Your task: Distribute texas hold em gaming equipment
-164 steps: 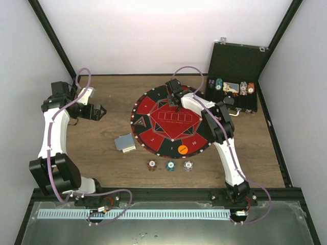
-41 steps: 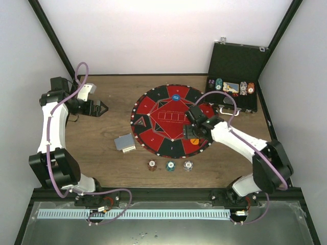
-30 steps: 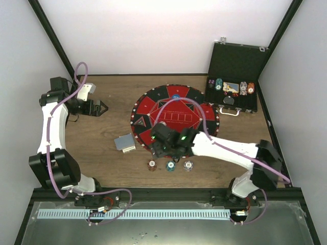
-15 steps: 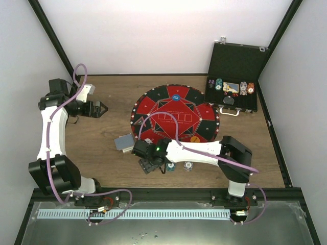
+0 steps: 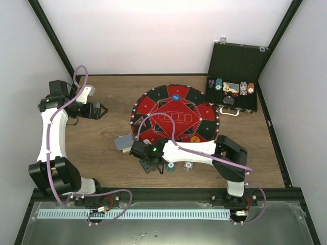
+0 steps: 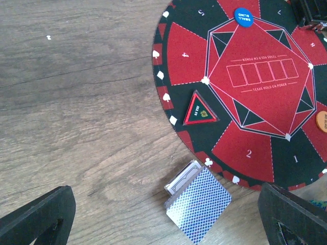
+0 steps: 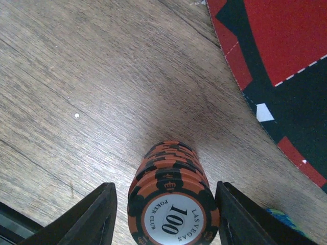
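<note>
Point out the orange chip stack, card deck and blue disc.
orange chip stack [image 7: 172, 217], right wrist view, top label
card deck [image 6: 198, 205], left wrist view, patterned back
blue disc [image 6: 243, 16], left wrist view, centre

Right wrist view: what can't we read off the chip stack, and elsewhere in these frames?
- Orange-and-black striped poker chip stack: top view, hidden under the right arm; right wrist view, the bottom edge cuts it off, and the jaws' contact with it is unclear.
- Black hinged case contents: top view, too small.
- Grey-blue-backed card deck: left wrist view, card count unreadable.
</note>
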`<action>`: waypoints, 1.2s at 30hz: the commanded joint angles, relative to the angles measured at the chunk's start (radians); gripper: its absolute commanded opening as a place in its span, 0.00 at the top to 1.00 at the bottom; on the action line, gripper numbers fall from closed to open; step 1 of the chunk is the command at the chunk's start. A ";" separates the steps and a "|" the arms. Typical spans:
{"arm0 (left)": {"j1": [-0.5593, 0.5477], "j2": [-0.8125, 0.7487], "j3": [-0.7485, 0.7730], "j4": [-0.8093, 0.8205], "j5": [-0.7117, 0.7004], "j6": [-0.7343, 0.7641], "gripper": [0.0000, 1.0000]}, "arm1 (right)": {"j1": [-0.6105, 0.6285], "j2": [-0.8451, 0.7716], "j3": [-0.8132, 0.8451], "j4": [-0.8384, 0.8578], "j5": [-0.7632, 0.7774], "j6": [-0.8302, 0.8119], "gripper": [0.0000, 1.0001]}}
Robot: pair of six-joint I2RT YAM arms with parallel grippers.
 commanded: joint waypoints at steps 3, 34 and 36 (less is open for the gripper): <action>0.005 -0.018 0.008 0.003 -0.001 0.011 0.00 | 0.008 0.002 0.038 -0.015 0.029 0.012 0.49; 0.006 -0.019 0.018 0.003 -0.009 0.018 0.00 | 0.008 0.018 0.015 0.007 0.022 0.005 0.48; 0.006 -0.018 0.019 0.003 -0.011 0.020 0.00 | 0.008 0.017 0.014 0.007 0.021 0.006 0.50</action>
